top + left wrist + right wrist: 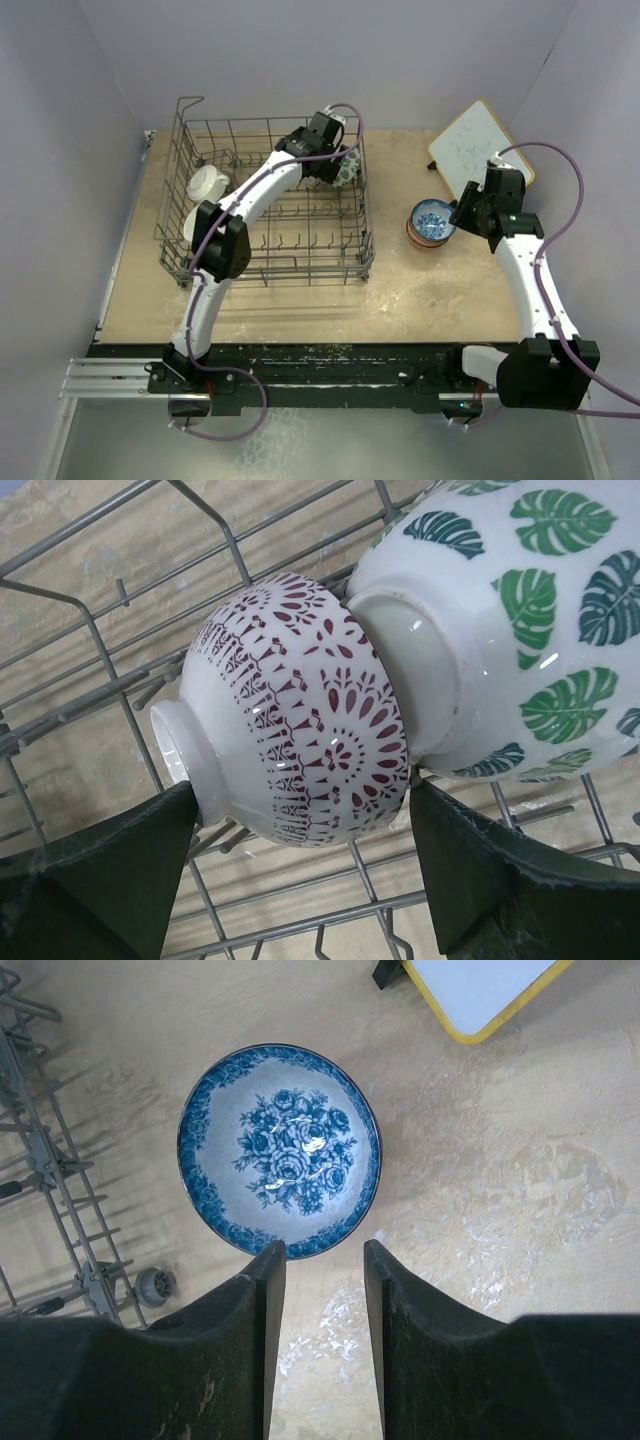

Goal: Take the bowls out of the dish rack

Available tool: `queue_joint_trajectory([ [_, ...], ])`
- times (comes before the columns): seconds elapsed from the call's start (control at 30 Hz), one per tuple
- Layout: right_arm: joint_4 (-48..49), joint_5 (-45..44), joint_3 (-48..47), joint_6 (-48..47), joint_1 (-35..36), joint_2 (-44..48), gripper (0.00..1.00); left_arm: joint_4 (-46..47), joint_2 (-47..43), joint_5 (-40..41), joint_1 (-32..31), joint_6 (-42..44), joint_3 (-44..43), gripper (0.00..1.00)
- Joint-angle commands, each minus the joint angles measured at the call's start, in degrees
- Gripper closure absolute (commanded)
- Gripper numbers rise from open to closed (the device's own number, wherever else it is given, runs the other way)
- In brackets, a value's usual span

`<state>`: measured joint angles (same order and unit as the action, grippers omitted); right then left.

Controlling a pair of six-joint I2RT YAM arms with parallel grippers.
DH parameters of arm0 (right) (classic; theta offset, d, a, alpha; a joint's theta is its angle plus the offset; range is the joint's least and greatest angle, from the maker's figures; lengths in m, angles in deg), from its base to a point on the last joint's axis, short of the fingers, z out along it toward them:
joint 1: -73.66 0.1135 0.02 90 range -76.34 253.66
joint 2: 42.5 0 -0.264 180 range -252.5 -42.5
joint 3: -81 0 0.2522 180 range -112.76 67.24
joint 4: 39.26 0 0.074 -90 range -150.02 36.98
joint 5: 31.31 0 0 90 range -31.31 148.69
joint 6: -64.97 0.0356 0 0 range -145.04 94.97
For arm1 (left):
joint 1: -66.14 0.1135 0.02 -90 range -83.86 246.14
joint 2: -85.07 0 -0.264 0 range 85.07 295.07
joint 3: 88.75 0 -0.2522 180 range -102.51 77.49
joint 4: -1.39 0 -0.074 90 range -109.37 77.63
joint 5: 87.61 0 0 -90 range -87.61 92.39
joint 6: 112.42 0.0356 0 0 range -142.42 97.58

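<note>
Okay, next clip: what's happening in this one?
The left gripper reaches into the rack, its fingers straddling a red-patterned bowl that leans against a leaf-print bowl; whether it grips yet is unclear. The right gripper hangs open over a blue bowl already on the table. White bowls are in the rack's left side.

We see a maroon-patterned white bowl [290,720], a green-leaf white bowl [520,620], a blue floral bowl [279,1152] and a yellow-edged white board [480,990].
</note>
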<state>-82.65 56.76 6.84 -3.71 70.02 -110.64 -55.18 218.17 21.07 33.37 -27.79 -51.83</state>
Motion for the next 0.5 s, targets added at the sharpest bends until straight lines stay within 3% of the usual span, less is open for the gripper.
queue_joint_trajectory([
  [0.0,1.50,0.31,-0.68,-0.93,0.12,0.29,0.60,2.88,-0.23,2.29,0.34,-0.76,1.54,0.11],
  [0.17,1.49,0.60,-0.42,-0.88,0.10,0.29,0.60,2.12,0.08,4.26,0.28,-0.48,1.61,0.17],
  [0.47,1.59,1.49,-0.55,-0.86,0.12,-0.14,0.60,2.81,-0.53,9.38,-0.69,1.57,1.57,0.57],
])
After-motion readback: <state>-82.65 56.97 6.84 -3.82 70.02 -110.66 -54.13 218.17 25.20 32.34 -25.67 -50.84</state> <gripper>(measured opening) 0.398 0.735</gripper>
